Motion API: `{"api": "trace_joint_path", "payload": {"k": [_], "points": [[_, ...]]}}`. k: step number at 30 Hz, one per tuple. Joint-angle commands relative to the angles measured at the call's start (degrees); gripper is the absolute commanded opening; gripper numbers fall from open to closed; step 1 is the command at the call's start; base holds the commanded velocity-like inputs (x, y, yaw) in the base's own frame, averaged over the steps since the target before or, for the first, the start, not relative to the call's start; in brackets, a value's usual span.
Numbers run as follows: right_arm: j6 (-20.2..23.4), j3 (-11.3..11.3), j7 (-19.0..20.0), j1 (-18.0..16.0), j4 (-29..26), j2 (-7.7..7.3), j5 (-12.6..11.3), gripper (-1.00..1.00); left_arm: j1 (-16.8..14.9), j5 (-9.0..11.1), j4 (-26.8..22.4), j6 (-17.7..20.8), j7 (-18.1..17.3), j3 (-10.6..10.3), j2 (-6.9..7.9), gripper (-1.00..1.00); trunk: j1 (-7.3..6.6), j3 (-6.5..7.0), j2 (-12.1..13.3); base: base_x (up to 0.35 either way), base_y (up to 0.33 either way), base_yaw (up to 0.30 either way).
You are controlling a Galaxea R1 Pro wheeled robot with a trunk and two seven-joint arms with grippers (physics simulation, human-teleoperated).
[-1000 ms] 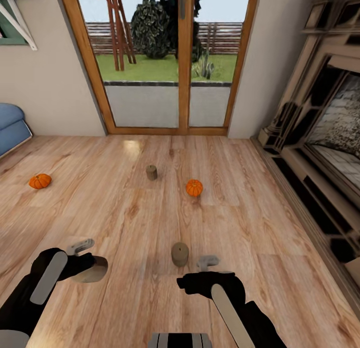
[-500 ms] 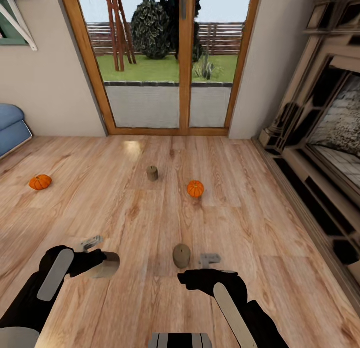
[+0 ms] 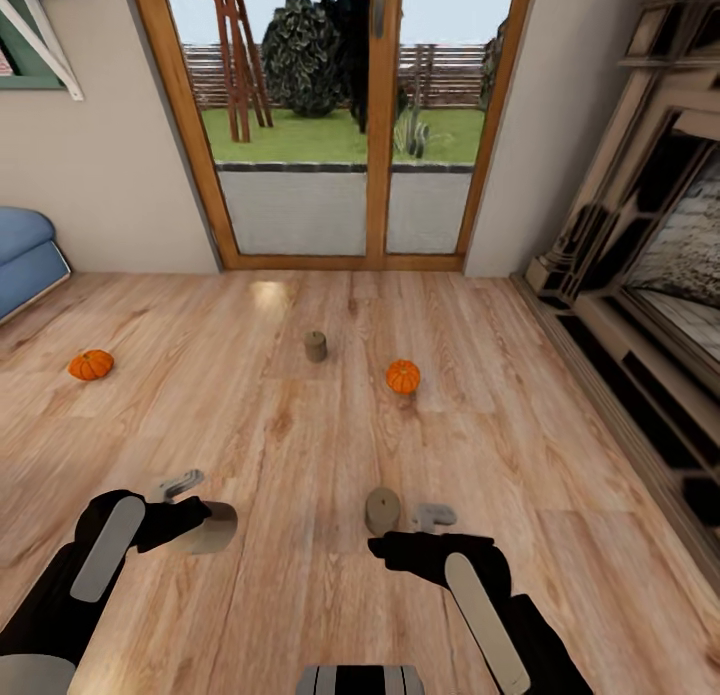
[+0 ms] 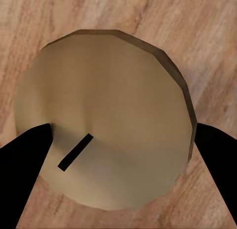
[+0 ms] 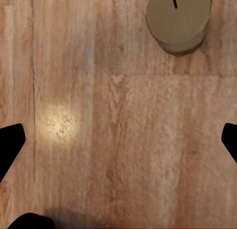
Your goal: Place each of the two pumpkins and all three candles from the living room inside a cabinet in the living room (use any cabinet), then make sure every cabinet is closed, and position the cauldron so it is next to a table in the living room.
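Left gripper (image 3: 195,505) pinches a stubby tan wax candle (image 4: 106,120); right gripper (image 3: 425,525) has its fingers spread.
We see a second tan candle (image 3: 382,510) on the wood-plank floor (image 3: 300,425) just left of our right gripper, a third (image 3: 316,346) farther off, and small ribbed orange pumpkins far left (image 3: 90,364) and just right (image 3: 403,376) of centre.

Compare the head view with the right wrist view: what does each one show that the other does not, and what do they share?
Only the head view shows the two small orange ribbed pumpkins, the far grey-tan stubby candle, the left gripper holding a third candle, the wood-framed glass doors and the carved fireplace.

Only the right wrist view shows the dark wick slot on the top face of the near grey-tan candle and the right gripper's wide-apart black fingertips.

Both show that near candle, upright on the light wooden plank floor, and the right gripper.
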Motion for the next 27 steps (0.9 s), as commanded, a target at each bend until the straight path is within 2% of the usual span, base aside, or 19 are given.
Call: {"api": "trace_joint_path", "payload": {"k": [1, 10, 13, 15, 19, 23, 27], "points": [[0.2, 0.0, -0.6, 0.0, -0.1, 0.06, -0.6, 1.00, 0.0, 0.9, -0.1, 0.1, 0.5, 0.0, -0.01, -1.00, -0.01, -0.08, 0.0, 0.000, 0.038, -0.148], [0.2, 0.0, -1.9, 0.0, 0.0, 0.44, -0.2, 1.00, 0.0, 0.8, -0.3, 0.1, 0.5, 0.0, 0.00, -1.00, -0.01, -0.37, 0.0, 0.001, 0.007, -0.117], [0.3, 0.0, -5.1, -0.3, 0.0, 0.45, -0.4, 1.00, 0.0, 0.8, -0.4, 0.1, 0.5, 0.0, 0.01, -1.00, -0.01, -0.38, 0.0, 0.128, 0.011, -0.007], [0.5, 0.0, -8.8, -0.6, 0.0, 0.45, -0.5, 1.00, 0.0, 0.8, -0.5, 0.1, 0.5, 0.0, 0.01, -1.00, -0.01, -0.38, 0.0, 0.188, 0.054, -0.002], [5.4, 0.1, -14.0, -3.8, 0.0, 0.52, -0.6, 1.00, 0.0, 0.8, -0.5, 0.1, 0.5, 0.0, 0.01, -1.00, -0.01, -0.38, 0.0, 0.076, 0.025, 0.000], [7.3, 0.2, -15.6, -5.5, 0.0, 0.63, -0.7, 1.00, 0.0, 1.1, -1.1, 0.5, 0.5, 0.1, 0.17, -1.00, -0.01, -0.38, 0.0, 0.144, 0.109, 0.000], [7.6, 0.2, -16.6, -6.3, 0.8, 0.90, -0.8, 1.00, 1.2, 1.8, -4.9, 0.7, 0.5, 0.0, 0.22, -1.00, -0.01, -0.38, 0.0, 0.250, 0.173, 0.000]]}}
